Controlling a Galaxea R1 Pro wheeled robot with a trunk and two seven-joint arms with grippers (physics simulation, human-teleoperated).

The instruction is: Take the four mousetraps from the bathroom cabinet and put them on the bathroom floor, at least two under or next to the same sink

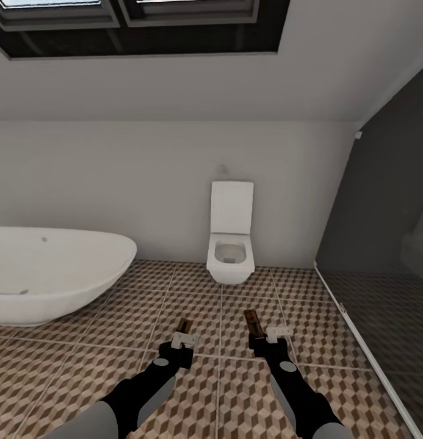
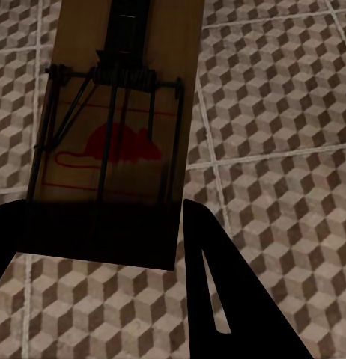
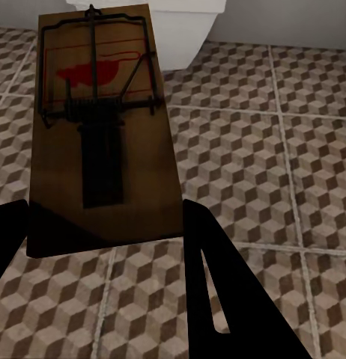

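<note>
Both arms reached out over the bathroom floor (image 1: 235, 390): my left gripper (image 1: 184, 339) was clenched on one mousetrap (image 2: 117, 127), my right gripper (image 1: 267, 335) gripped another mousetrap (image 3: 102, 134), with the toilet (image 1: 231, 244) and bathtub (image 1: 46, 274) ahead of me

Bathtub (image 1: 46, 274) at the bathroom floor's (image 1: 144, 292) left edge, toilet (image 1: 231, 244) against the back wall, glass partition (image 1: 382, 244) along the right edge
</note>
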